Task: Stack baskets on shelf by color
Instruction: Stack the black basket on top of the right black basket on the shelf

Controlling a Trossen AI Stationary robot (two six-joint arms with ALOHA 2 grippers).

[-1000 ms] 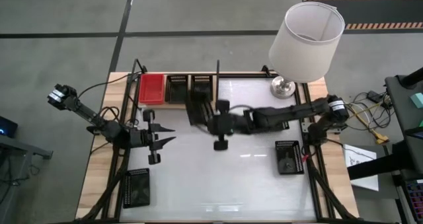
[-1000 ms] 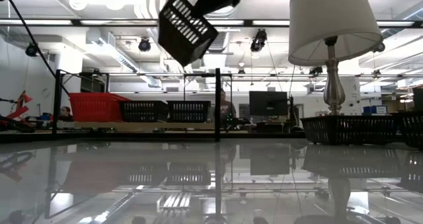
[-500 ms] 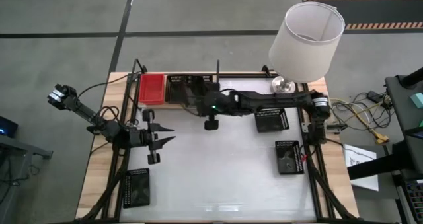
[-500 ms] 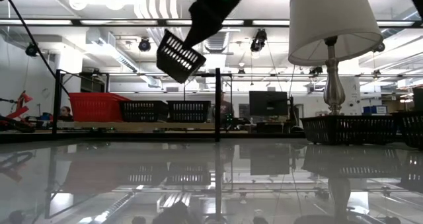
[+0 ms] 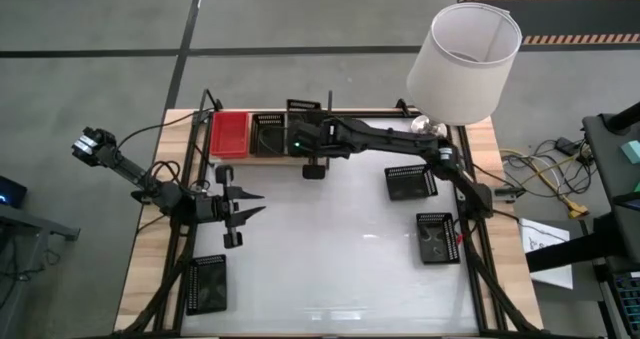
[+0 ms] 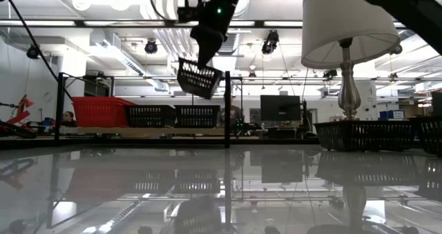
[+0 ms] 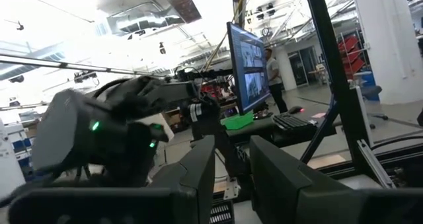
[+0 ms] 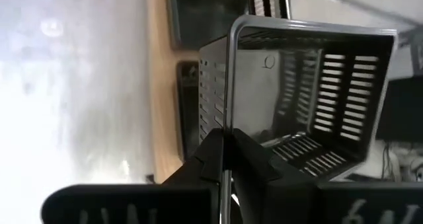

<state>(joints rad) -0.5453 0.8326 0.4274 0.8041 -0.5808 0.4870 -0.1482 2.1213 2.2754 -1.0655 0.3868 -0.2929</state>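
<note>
The right gripper (image 8: 225, 159), reached out to the upper middle of the high view, is clenched on one thin side wall of a small black slotted plastic basket (image 8: 297, 98), its two fingers pinching the rim from inside and outside. In the low view that carried basket (image 6: 199, 78) hangs tilted in the air at upper centre, above the light-wood shelf board with its thin black frame (image 5: 268, 159). On the shelf, at the upper left of the high view, sit a bright red mesh basket (image 5: 229, 134) and, just beside it to the right, a black mesh basket (image 5: 267, 134); a third black one seems to lie under the arm, though the view there is poor. More black baskets rest on the glossy white tabletop (image 5: 330, 249): two (image 5: 410, 182) (image 5: 437, 237) at the right, one (image 5: 206, 283) at the lower left. The left gripper (image 5: 240, 211) waits at the left of the table, fingers parted and holding nothing. The basket looks light, stiff and hollow, with smooth walls that could slip or swing from a one-wall pinch; a grip at the middle of a long wall, close under the rim, would likely keep it more level. A white-shaded lamp (image 5: 463, 59) stands at the upper right.
</note>
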